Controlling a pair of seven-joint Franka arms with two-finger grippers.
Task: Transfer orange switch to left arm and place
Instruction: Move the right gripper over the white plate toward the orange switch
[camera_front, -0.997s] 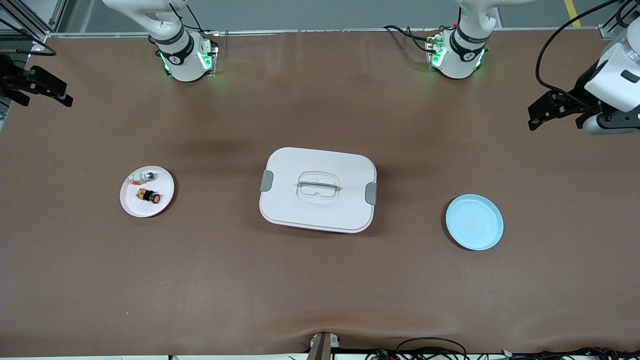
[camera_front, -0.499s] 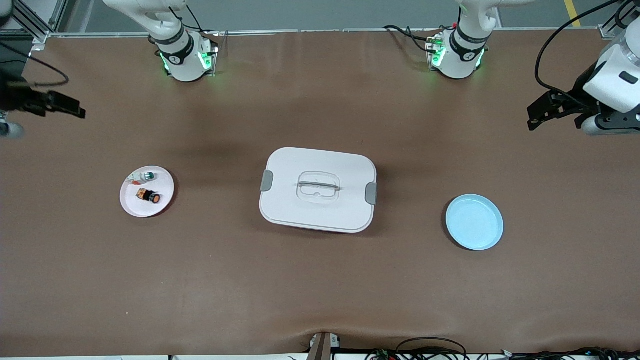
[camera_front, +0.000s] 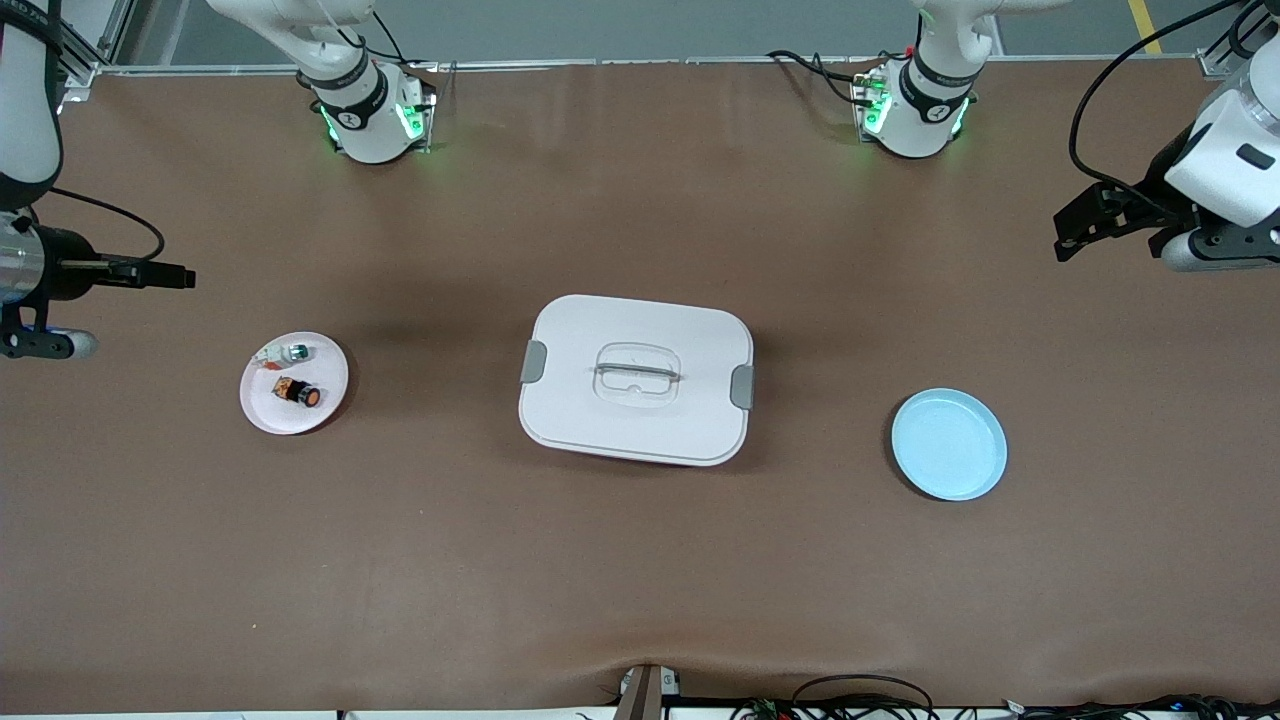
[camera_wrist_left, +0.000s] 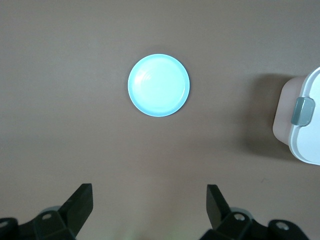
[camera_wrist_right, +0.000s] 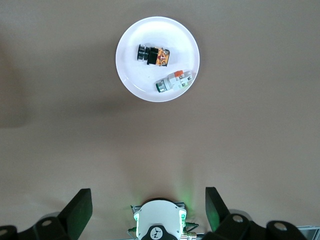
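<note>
Nothing is transferred yet: the switch (camera_front: 297, 392) lies on the pink plate (camera_front: 325, 405), below and ahead of the right gripper (camera_wrist_right: 148, 210). This gripper is open and empty, high over the table (camera_front: 640, 560). The left gripper (camera_wrist_left: 150, 206), also open, hovers near the blue plate (camera_wrist_left: 158, 85), well apart from the box (camera_front: 636, 378).

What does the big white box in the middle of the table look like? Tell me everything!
The box is white, looks like plastic, and has rounded corners. Its lid is on, with a grey clip at each short end and a grey handle sunk into the top. It lies flat on the brown table, between the two plates. Nothing else touches it.
</note>
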